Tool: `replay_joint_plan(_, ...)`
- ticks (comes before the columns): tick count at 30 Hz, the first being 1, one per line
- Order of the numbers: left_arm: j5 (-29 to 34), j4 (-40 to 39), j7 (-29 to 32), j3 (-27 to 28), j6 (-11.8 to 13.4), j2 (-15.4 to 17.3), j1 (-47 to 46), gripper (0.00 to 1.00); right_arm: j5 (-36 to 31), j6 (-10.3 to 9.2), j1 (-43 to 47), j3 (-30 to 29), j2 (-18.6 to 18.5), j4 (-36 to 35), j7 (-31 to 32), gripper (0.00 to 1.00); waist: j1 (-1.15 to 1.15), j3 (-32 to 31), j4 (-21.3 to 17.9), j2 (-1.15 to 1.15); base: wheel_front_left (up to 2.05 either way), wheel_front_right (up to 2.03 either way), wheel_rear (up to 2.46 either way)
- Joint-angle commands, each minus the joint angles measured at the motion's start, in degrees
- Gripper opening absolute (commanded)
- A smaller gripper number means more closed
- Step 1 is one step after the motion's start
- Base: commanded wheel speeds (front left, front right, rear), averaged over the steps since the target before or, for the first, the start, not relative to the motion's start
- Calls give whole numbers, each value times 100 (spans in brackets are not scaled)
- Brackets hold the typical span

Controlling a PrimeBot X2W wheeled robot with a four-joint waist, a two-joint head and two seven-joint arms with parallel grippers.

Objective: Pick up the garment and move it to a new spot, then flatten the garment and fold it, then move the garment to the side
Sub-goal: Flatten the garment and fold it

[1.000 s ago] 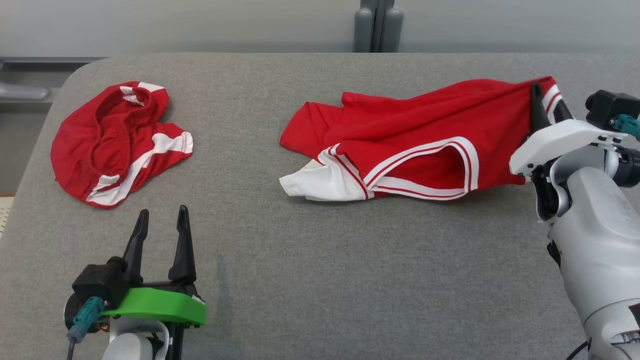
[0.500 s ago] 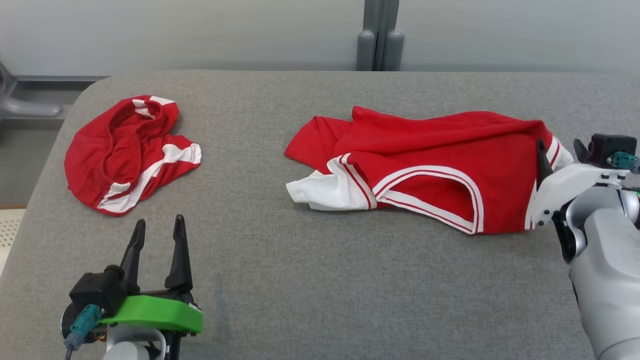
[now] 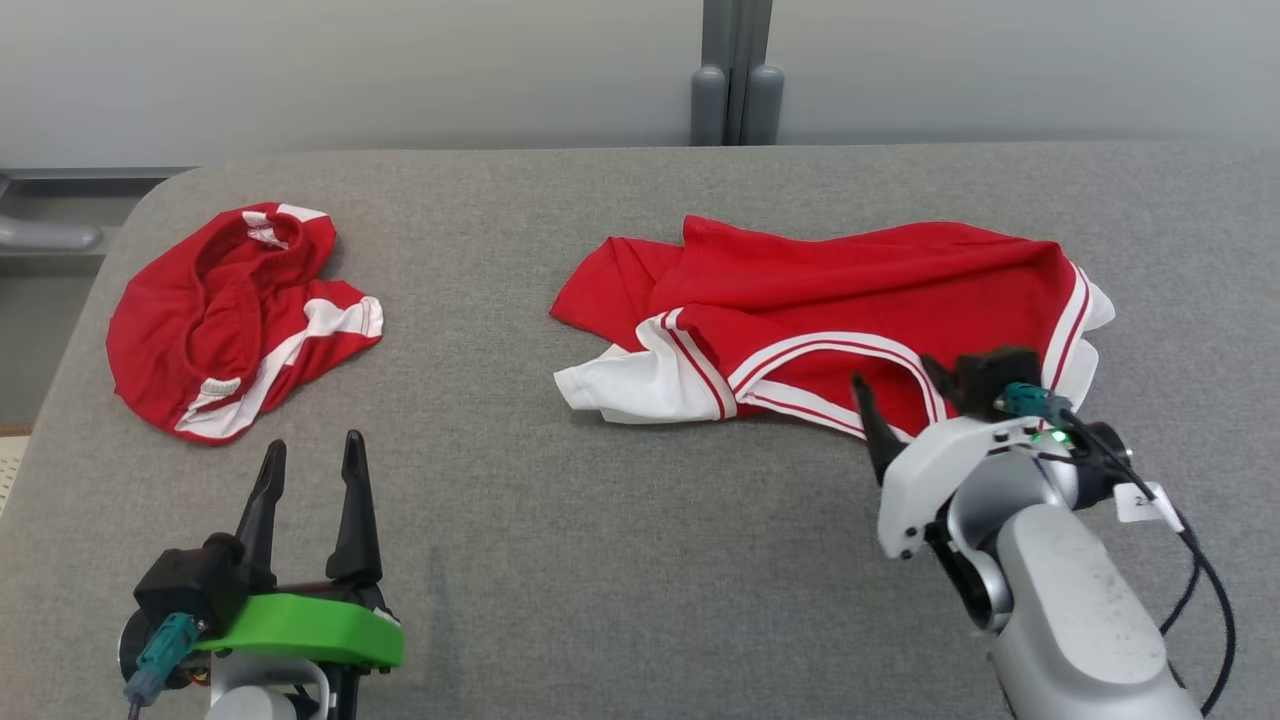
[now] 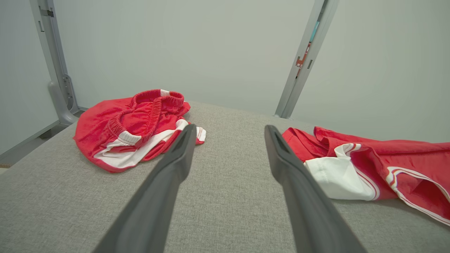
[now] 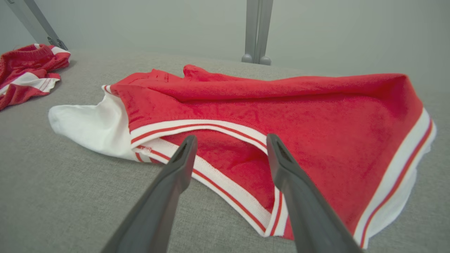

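Note:
The garment [image 3: 820, 290], a red jersey with white and red striped trim and a white sleeve, lies spread but wrinkled on the grey table at centre right. My right gripper [image 3: 893, 375] stands open just over its near trimmed edge and holds nothing. In the right wrist view the garment [image 5: 281, 102] lies under and beyond the open right gripper [image 5: 231, 137]. Well away from the cloth, my left gripper [image 3: 313, 445] rests open and empty at the lower left. In the left wrist view the open left gripper [image 4: 230, 127] has the garment [image 4: 369, 158] off to its right.
Crumpled red shorts [image 3: 230, 310] with white trim lie at the table's far left, seen also as red shorts [image 4: 133, 119] in the left wrist view. The grey padded table [image 3: 600, 560] ends at a rounded left corner. A grey post [image 3: 728, 90] stands behind the far edge.
My right gripper opened and let go of the garment's right end, then drew back and left to the near edge. The garment settled flat. The head camera shifted slightly.

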Motion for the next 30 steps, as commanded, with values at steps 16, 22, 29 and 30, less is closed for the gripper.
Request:
replay_joint_plan(16, -6, 26, -3, -170, -22, 9, -277, 100, 1425, -6, -1009, 1403, 29, 1627, -167, 100, 0, 367, 696, 0, 0, 0, 0)
replay_joint_plan(22, 13, 19, -3, -206, -22, 2, -332, 100, 1692, -6, -1380, 1721, 30, 2165, -464, 100, 0, 404, 794, 0, 0, 0, 0)
replay_joint_plan(29, 62, 2, -3, -188, -22, 21, -323, 100, 1749, -6, -1567, 1935, 30, 2519, -975, 0, 0, 383, 752, 0, 0, 0, 0)
replay_joint_plan(30, 69, -6, -3, -185, -23, 32, -320, 100, 1768, -6, -1544, 1910, 30, 2550, -1006, 0, 0, 370, 736, 0, 0, 0, 0)
